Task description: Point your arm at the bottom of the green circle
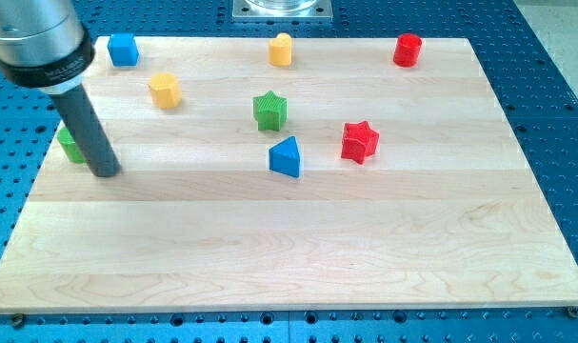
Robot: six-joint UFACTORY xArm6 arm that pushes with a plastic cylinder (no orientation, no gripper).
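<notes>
Tip by the green circle

My tip (106, 172), a bare rod with no tool, sits just right of the green circle (70, 146); it looks light, hard, easy to slide.

My tip (106, 172) rests on the bench (298, 248) near its left edge, just to the view's right of and slightly below a green block (70, 145), which the rod partly hides, so its shape cannot be told. A blue cube (123, 50) sits at the top-left corner, with a yellow hexagon block (164, 90) just below and right of it. A yellow block (281, 49) lies by the top edge, and a red cylinder (408, 50) toward the top-right corner. Around the bench's middle stand a green star (269, 110), a blue triangle (286, 157) and a red star (360, 142).
</notes>
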